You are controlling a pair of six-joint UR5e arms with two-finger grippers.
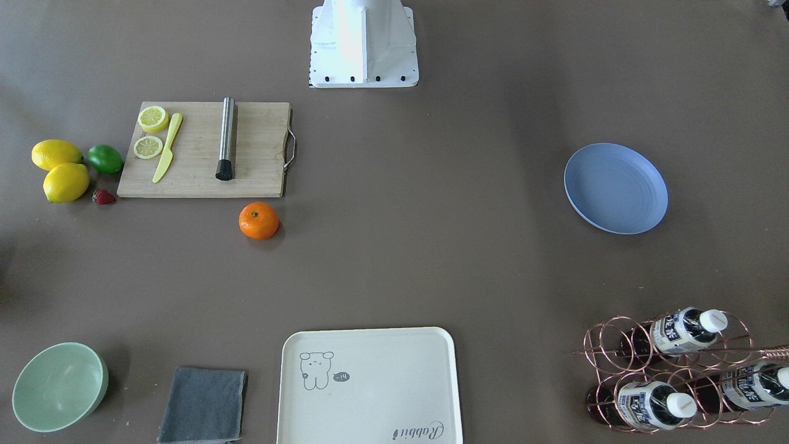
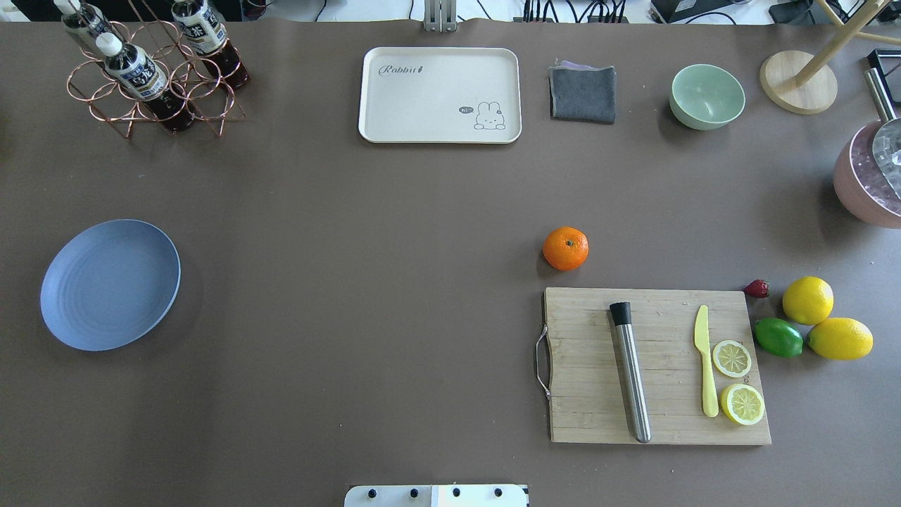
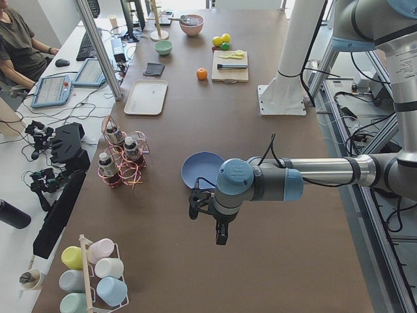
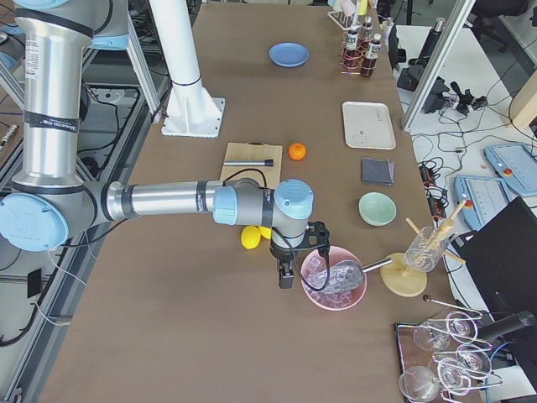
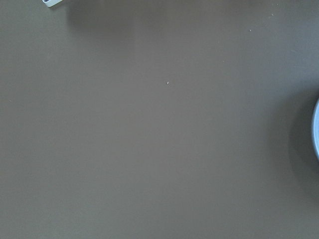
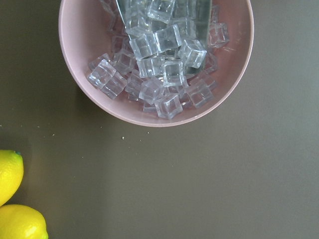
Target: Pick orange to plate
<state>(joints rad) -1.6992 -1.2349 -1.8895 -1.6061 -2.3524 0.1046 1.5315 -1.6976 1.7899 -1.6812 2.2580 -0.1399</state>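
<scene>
The orange lies on the brown table just off the far edge of the cutting board, also visible from above. The periwinkle-blue plate lies bare at the table's other side. My left gripper hangs over the table beside the plate, far from the orange. My right gripper hangs by a pink ice bowl, well away from the orange. Both grippers show only in the side views, so I cannot tell whether they are open or shut.
A wooden cutting board carries a steel muddler, a yellow knife and lemon slices. Lemons, a lime and a strawberry sit beside it. The far side has a cream tray, grey cloth, green bowl, bottle rack and pink ice bowl.
</scene>
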